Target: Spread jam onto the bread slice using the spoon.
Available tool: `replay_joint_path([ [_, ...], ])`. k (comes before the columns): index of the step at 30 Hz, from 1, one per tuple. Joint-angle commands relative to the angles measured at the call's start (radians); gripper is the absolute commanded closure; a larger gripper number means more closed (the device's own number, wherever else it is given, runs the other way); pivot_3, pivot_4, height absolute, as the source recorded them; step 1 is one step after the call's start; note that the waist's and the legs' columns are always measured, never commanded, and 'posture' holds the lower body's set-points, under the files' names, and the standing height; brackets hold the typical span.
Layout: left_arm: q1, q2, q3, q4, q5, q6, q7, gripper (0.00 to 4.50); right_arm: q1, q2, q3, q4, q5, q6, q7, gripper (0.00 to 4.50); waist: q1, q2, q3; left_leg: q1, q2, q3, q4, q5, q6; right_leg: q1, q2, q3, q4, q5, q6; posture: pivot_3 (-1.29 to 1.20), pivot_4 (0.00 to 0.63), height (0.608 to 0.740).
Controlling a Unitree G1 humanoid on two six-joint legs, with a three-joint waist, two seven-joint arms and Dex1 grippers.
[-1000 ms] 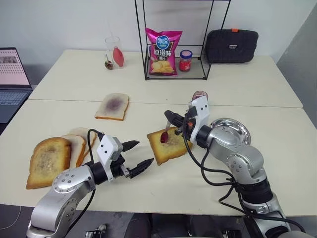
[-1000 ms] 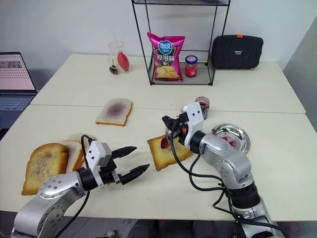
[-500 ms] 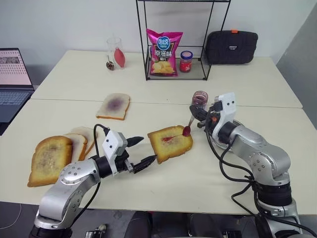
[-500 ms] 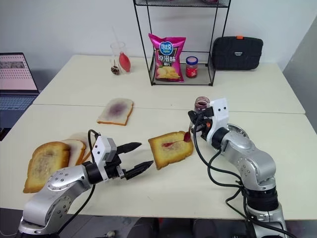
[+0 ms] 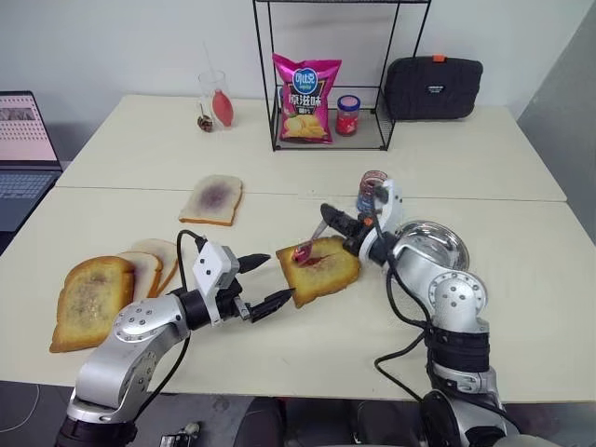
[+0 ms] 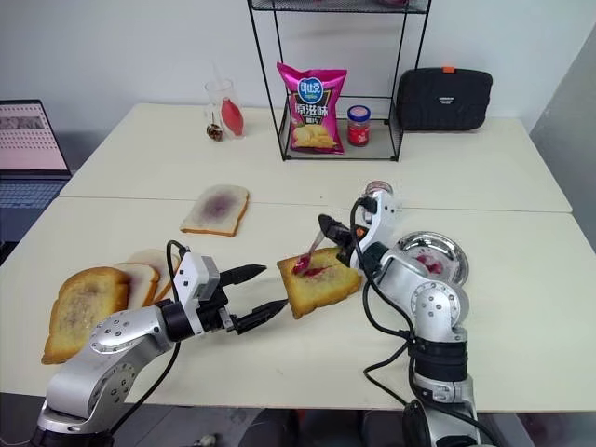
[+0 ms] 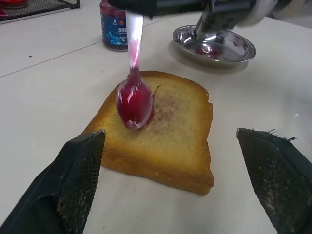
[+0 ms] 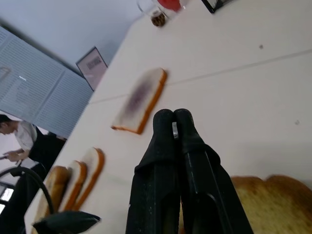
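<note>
**A:** In the head views, where does your bread slice [image 5: 318,270] lie?

**B:** Mid-counter, a little toward the near edge, between your two arms. Your right pincer [image 5: 332,220] is clamped on the spoon [image 5: 308,245] handle just behind the slice's far edge. The spoon's long axis slants from that pincer down toward your left, so its red bowl sits over the slice's far left part. Your right arm is the one working; the left pincer [image 5: 262,285] stands wide and empty just off the slice's left near corner.

**A:** And the jam jar [image 6: 378,195]?

**B:** Behind your right wrist, toward the far edge, next to the steel dish [image 6: 441,256].

**A:** Left wrist view?

**B:** The slice lies straight ahead between the two spread fingers [image 7: 78,168], untouched by them. The spoon bowl, loaded with jam, meets the crumb near one corner beside a thin red smear. I'd judge your next stroke should drag across the bare brown centre.

**A:** Right wrist view?

**B:** Fingers pressed together; the slice's crust lies just beneath them.
</note>
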Motion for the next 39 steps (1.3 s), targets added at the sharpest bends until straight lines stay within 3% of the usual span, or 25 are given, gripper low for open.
replay_joint_path([
  [1,0.012,0.013,0.033,-0.037,-0.008,-0.019,0.0,0.0,0.024,-0.047,-0.006,0.017,-0.055,-0.068,0.041,4.49,0.0,0.0,0.0,0.0,0.0,0.0,0.0,0.0,0.0,0.0,0.0,0.0,0.0,0.0,0.0,0.0,0.15,0.74],
  [13,-0.041,0.008,0.007,0.009,0.002,-0.024,-0.018,0.0,0.069,-0.166,-0.151,-0.076,0.047,-0.002,0.024,4.49,0.007,-0.001,0.0,0.001,-0.001,0.0,0.001,0.0,0.0,0.001,0.0,0.0,0.001,0.0,0.0,0.0,0.15,0.74],
  [19,-0.11,0.008,-0.018,0.044,-0.004,-0.018,-0.051,0.0,0.005,-0.106,-0.256,-0.18,0.35,0.055,-0.099,4.49,0.001,0.0,0.0,0.0,0.0,0.0,0.001,0.0,0.0,0.0,0.001,0.0,0.001,0.0,0.0,0.0,0.15,0.74],
  [22,-0.193,0.018,-0.034,0.063,-0.03,0.02,-0.086,0.0,-0.003,-0.153,-0.291,-0.226,0.46,0.06,-0.178,4.49,0.001,-0.001,0.0,0.0,0.0,0.0,0.001,0.0,0.0,0.0,0.001,0.0,0.001,0.0,0.0,0.0,0.15,0.74],
  [24,-0.345,0.057,-0.092,0.105,-0.053,0.091,-0.187,0.0,0.02,-0.235,-0.358,-0.277,0.495,0.041,-0.253,4.49,0.007,-0.001,0.0,0.0,0.0,0.0,0.001,0.0,0.0,0.0,0.0,0.0,0.001,0.0,0.0,0.0,0.15,0.74],
  [27,-0.549,0.078,-0.185,0.193,-0.034,0.137,-0.298,0.0,0.078,-0.329,-0.421,-0.332,0.511,0.011,-0.339,4.49,0.026,-0.002,0.001,-0.002,-0.002,-0.002,0.001,0.0,0.001,0.001,0.0,-0.003,0.0,0.0,0.0,0.0,0.15,0.74],
  [31,-0.773,-0.001,-0.311,0.356,0.059,0.072,-0.379,0.0,0.233,-0.404,-0.487,-0.385,0.476,-0.032,-0.364,4.49,0.027,-0.003,0.001,-0.003,-0.002,0.0,0.0,0.0,0.001,0.001,0.0,-0.001,-0.004,0.0,0.001,0.0,0.15,0.74],
  [39,-0.831,-0.148,-0.42,0.541,0.168,-0.077,-0.44,0.0,0.418,-0.356,-0.473,-0.327,0.369,-0.197,-0.289,4.49,-0.001,0.0,0.0,-0.002,0.0,0.002,-0.002,0.0,0.002,0.0,0.003,0.003,-0.005,-0.001,0.001,0.0,0.15,0.74],
])
